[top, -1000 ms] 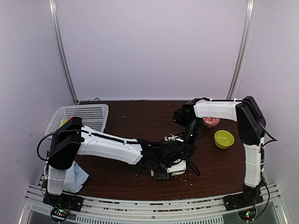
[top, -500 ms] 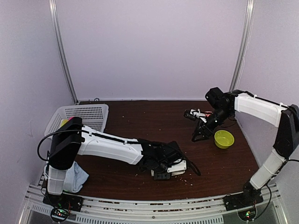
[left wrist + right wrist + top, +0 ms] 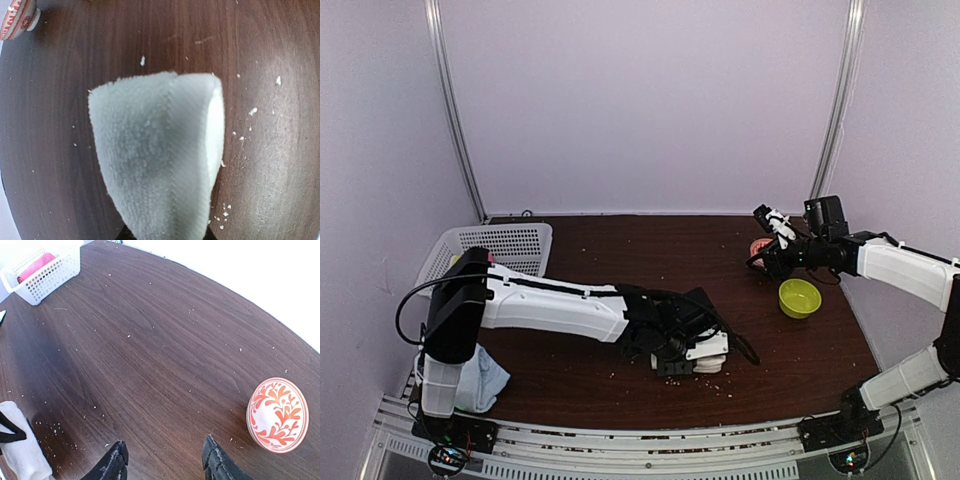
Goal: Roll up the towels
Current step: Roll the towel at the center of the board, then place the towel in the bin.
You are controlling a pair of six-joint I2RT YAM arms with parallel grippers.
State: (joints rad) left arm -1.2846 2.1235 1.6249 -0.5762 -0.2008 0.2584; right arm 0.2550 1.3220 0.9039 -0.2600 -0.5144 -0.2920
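The cream-white towel (image 3: 709, 349) (image 3: 160, 150) is a thick roll just above the dark table, in front of centre. My left gripper (image 3: 682, 352) is shut on it, and the roll hides almost all of its fingers in the left wrist view. The roll's edge also shows in the right wrist view as a white towel (image 3: 22, 450) at the bottom left. The pale blue towel (image 3: 480, 381) lies crumpled beside the left arm's base. My right gripper (image 3: 765, 235) (image 3: 165, 460) hangs open above the table at the right, with only bare wood between its fingers.
A white basket (image 3: 505, 245) (image 3: 47, 272) at the back left holds a pink cloth (image 3: 34, 265). A red-patterned bowl (image 3: 761, 247) (image 3: 277, 415) (image 3: 17, 17) and a green bowl (image 3: 800, 297) stand at the right. Crumbs dot the table.
My right arm has swung away from the roll to the far right and lifted, its jaws spreading wider. My left gripper has shifted a little to the right with the roll.
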